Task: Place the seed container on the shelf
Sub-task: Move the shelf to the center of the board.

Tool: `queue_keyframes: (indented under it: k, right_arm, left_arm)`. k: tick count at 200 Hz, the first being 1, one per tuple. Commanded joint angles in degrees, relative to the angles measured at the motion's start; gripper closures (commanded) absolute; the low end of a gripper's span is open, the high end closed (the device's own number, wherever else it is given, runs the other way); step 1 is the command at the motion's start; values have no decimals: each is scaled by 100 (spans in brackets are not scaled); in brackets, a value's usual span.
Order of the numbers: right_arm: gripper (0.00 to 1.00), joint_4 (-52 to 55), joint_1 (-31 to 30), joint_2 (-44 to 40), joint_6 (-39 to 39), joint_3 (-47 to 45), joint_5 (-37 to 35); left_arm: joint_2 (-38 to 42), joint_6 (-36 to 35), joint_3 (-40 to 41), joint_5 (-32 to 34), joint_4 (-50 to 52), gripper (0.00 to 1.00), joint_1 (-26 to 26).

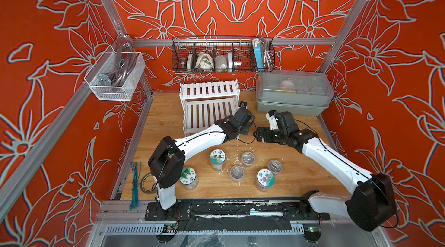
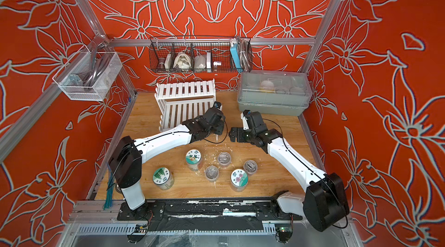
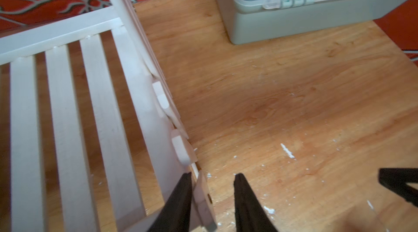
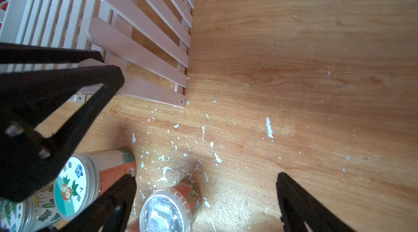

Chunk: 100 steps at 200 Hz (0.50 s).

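Note:
The white slatted shelf [image 1: 209, 89] [image 2: 185, 89] stands at the back of the table, and its right side panel [image 4: 140, 45] leans outward. My left gripper [image 3: 213, 174] [image 1: 245, 130] is at the shelf's near right corner. Its jaws are drawn in around a white slat [image 3: 203, 199] that lies against one finger. My right gripper [image 4: 205, 175] [image 1: 254, 134] hangs wide open and empty just right of it, above the table. Several seed containers stand on the table nearer the front, some with printed lids [image 1: 218, 159] [image 4: 72, 183] and some with clear lids [image 1: 248, 159] [image 4: 165, 212].
A grey lidded box [image 1: 292, 94] [image 3: 316, 16] sits at the back right. A black wire basket [image 1: 222, 55] hangs on the back wall and a white mesh basket [image 1: 115, 77] on the left wall. A tape roll [image 1: 147, 183] and green ties [image 1: 135, 185] lie front left. White flakes litter the table.

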<state>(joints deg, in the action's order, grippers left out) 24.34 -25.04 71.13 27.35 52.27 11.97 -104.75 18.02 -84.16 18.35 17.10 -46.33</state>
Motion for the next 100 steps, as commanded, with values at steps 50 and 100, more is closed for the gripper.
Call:
queue_keyframes:
  k: [50,100]
  right_arm:
    - [0,41,691,-785,38,-472,2]
    - [0,215,720,-778,-282,-291,488]
  left_arm:
    - [-328,-89,-435,-457,28,65,-332]
    - [221,-275,-482,-618,653,51,-284]
